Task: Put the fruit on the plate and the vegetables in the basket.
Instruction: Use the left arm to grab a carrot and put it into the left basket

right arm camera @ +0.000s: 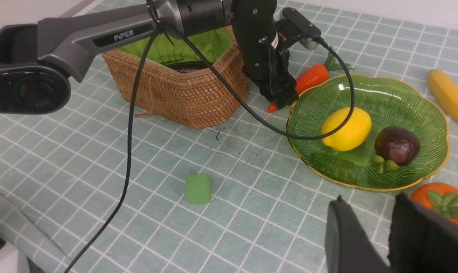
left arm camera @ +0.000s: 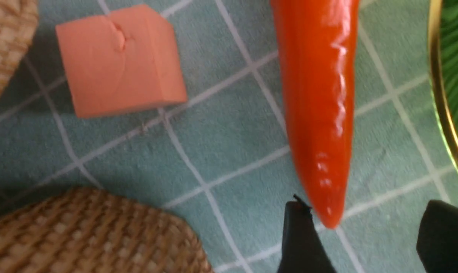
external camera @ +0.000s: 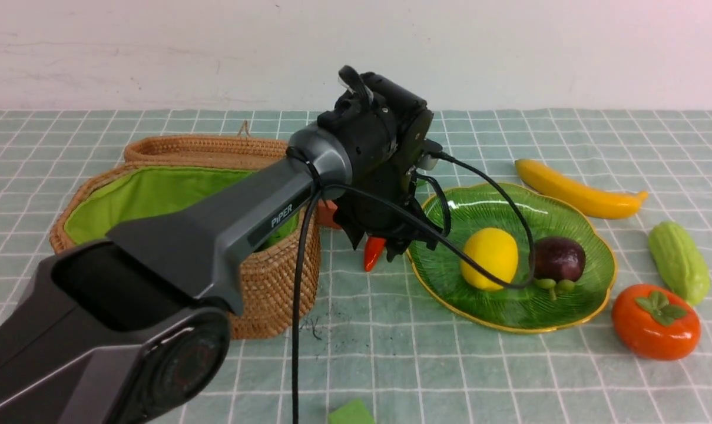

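**Between basket (external camera: 273,277) and plate (external camera: 509,318): left hand (external camera: 400,244) open at the point of the carrot (external camera: 373,252)**

On the checked cloth of the bench (external camera: 391,353), lying flat: the carrot, its point toward the robot's side. Directly above this pointed end, the left hand, turned downward. From the left wrist: two dark fingers (left arm camera: 300,239) well apart, the orange point just beside one of them, pressed by neither. Holds nothing. Near the carrot in the same view, a salmon-pink cube (left arm camera: 119,60), wicker on two sides and the gold rim of the plate at the edge. In the front view this cube mostly hidden behind the arm.

Right hand (right arm camera: 369,201): visible only from the right wrist. Partly open, a narrow gap between the fingers, nothing inside it. Hangs above the cloth near the persimmon (right arm camera: 441,201) and touches nothing.

On the plate, side by side: lemon (external camera: 489,258) and mangosteen (external camera: 559,258). On the cloth outside the plate: banana (external camera: 579,191) behind it, bumpy gourd (external camera: 678,262) and persimmon to its right.

From the right wrist only: most of the carrot with its green leaves, something dark low in the basket (too little shown to name), and the complete green cube (right arm camera: 197,188). From the front only: the wicker lid (external camera: 202,150) behind the basket, and the gourd.
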{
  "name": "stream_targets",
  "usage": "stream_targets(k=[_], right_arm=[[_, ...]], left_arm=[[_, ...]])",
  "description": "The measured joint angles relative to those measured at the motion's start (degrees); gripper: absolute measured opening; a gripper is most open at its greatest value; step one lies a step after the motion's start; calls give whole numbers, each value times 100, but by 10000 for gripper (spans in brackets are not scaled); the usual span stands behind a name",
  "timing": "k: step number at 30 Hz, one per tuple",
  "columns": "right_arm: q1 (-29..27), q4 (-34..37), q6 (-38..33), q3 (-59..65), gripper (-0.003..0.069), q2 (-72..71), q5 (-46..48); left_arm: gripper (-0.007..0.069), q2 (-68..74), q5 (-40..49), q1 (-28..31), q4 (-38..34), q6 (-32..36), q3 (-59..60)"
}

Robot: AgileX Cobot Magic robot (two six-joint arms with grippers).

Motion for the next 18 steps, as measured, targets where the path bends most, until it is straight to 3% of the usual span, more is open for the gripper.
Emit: stream_targets(k=[18], right_arm=[[0,131,23,0,200,0,29]], left_arm=[[402,341,-384,206,-65,0,-7]])
